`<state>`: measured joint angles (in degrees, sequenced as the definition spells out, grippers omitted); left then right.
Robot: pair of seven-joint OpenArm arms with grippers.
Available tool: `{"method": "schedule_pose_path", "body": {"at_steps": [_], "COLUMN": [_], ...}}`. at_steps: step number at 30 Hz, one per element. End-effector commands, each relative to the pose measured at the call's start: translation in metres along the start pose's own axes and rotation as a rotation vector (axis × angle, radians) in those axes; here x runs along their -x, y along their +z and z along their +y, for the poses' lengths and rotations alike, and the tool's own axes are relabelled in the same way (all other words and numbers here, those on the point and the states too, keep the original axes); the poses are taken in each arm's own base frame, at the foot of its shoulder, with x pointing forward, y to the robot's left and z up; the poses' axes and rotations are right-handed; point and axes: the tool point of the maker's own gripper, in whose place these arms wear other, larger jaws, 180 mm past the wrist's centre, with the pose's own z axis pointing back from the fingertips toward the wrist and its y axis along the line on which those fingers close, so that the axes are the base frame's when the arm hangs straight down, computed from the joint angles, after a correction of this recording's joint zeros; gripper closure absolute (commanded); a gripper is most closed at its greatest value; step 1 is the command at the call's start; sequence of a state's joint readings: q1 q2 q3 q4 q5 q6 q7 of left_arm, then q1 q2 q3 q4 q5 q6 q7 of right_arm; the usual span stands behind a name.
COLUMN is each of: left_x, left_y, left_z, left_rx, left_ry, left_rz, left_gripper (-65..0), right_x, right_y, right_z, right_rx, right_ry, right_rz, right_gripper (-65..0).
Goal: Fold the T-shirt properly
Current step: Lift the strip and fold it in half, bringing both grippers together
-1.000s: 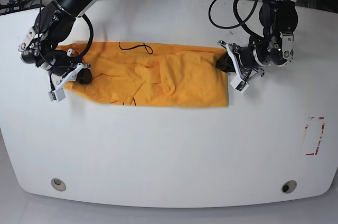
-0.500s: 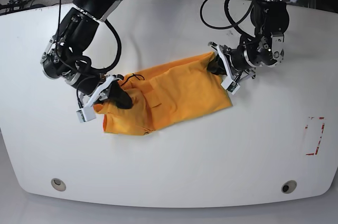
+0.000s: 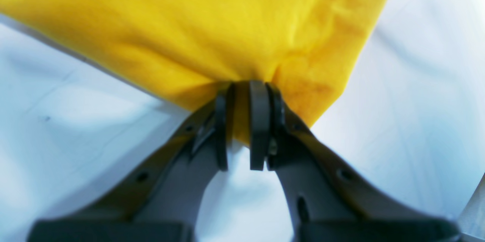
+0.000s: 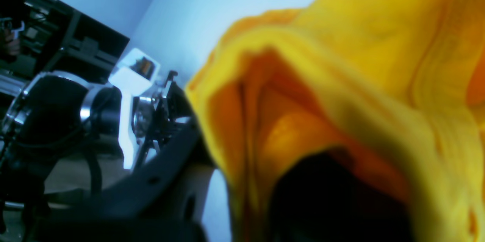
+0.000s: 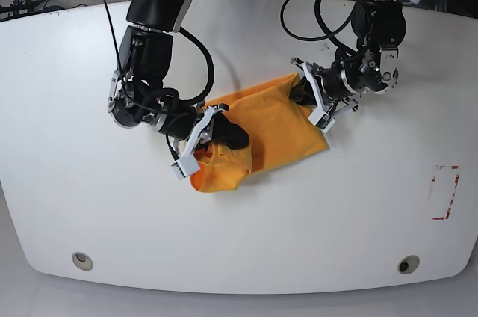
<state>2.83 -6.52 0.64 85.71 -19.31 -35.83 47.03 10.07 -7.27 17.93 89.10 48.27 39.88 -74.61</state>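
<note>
Right at the jaws first: your left gripper [image 3: 242, 128] is pinched shut on the T-shirt [image 5: 261, 134], with a thin fold of orange-yellow cloth squeezed between the two dark pads [image 3: 259, 124]. You can see that clearly in the left wrist view, where the fabric fans out away from the grip and the white desk [image 3: 75, 121] shows on both sides.

Your right gripper [image 5: 224, 136] is closed on the shirt too. The right wrist view is mostly blurry yellow folds draped over a dark shape, so you can't make out the jaws there, but the base view shows them clamped into bunched cloth at the shirt's other end.

The shirt itself is scrunched into a short, lumpy bundle near the middle of the desk, a bit toward the far edge. The end at your right gripper curls under itself into a thick roll; the end at your left gripper lies flatter, with a corner sticking out toward the desk's near edge.

Further out, a red tape outline [image 5: 445, 192] sits on the desk well apart from the shirt, on the left arm's side.
</note>
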Motion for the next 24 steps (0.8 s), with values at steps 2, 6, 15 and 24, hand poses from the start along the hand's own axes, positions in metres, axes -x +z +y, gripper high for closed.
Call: {"method": "schedule_pose_path", "body": {"at_steps": [2,6,15,24], "left_x": [0.009,0.009,0.006,-0.024], "left_y": [0.0,0.0,0.001,0.007], "left_z": [0.002,0.002,0.003,-0.003], "left_rx": [-0.014,-0.014,-0.016,0.001], "left_ry": [-0.015,-0.015,-0.017,-0.003], "left_rz": [0.051,0.051,0.045,-0.082], "left_gripper": [-6.1,-6.1,-6.1,-6.3], "right_x": [-0.026,-0.024,-0.017,-0.01], "right_y": [-0.012,-0.024,-0.051,-0.062], "right_z": [0.015,0.025,0.051,0.054], "right_rx": [-0.068,-0.105,-0.191,-0.197], "right_ry": [0.026,0.033,0.028,-0.033], "right_rz": [-0.074,-0.063,-0.054,-0.028], "right_gripper": [0.0,0.0,-2.5,-49.0]}}
